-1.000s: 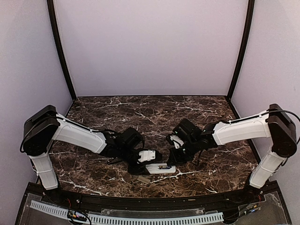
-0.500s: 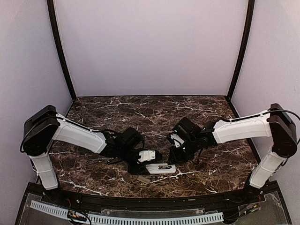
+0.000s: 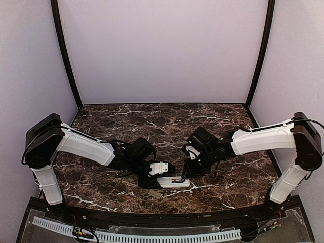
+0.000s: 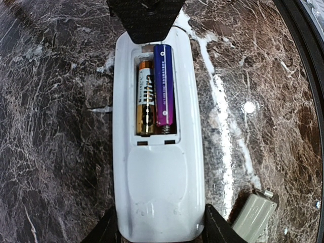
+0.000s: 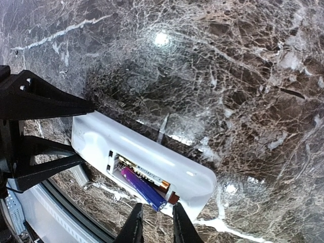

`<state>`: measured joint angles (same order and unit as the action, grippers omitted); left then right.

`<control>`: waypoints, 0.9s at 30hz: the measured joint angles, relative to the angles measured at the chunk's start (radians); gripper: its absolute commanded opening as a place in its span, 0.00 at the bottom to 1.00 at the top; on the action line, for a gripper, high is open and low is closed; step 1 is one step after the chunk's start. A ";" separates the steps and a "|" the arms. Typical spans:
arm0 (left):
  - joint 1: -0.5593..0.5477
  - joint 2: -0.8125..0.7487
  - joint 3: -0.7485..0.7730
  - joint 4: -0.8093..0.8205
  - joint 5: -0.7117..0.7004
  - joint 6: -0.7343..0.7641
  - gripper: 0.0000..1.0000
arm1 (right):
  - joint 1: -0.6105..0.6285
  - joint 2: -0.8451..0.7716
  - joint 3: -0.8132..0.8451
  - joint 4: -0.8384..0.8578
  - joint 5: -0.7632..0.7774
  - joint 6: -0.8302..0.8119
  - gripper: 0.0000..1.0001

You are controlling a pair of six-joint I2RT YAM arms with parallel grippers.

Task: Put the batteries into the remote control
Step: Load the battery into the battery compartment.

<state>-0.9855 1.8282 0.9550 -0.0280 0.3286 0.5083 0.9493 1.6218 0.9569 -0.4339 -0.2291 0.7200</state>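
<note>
The remote control [image 4: 158, 192] lies back-up on the marble, seen in the top view as a white bar [image 3: 174, 181]. My left gripper [image 4: 161, 212] is shut on its end, one finger on each long side. Two batteries lie in the open bay: a gold one [image 4: 145, 98] flat, and a purple one [image 4: 164, 86] whose far end rides over the bay's rim [image 5: 158, 201]. My right gripper [image 5: 157, 210] hovers just off that raised end. Its jaws stand slightly apart and nothing is between them. In the top view it sits by the remote's right end [image 3: 186, 173].
A small grey cover piece [image 4: 253, 218] lies on the marble beside the remote, near the table's front edge [image 3: 155, 194]. The black front rim of the table [image 4: 304, 61] runs close by. Both arms meet over the front middle of the table.
My right gripper's jaws have parted a little and it has edged back from the remote's end. The left gripper and the remote have not moved.
</note>
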 measured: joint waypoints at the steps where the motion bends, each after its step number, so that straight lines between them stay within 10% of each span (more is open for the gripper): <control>1: 0.000 0.000 0.000 0.000 0.000 0.000 0.00 | 0.000 0.000 0.000 0.000 -0.003 0.001 0.19; 27: 0.000 0.002 0.005 -0.006 0.000 0.000 0.00 | 0.000 0.048 0.000 0.020 -0.056 0.023 0.00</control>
<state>-0.9855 1.8305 0.9604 -0.0345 0.3283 0.5083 0.9493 1.6699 0.9565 -0.4141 -0.2852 0.7425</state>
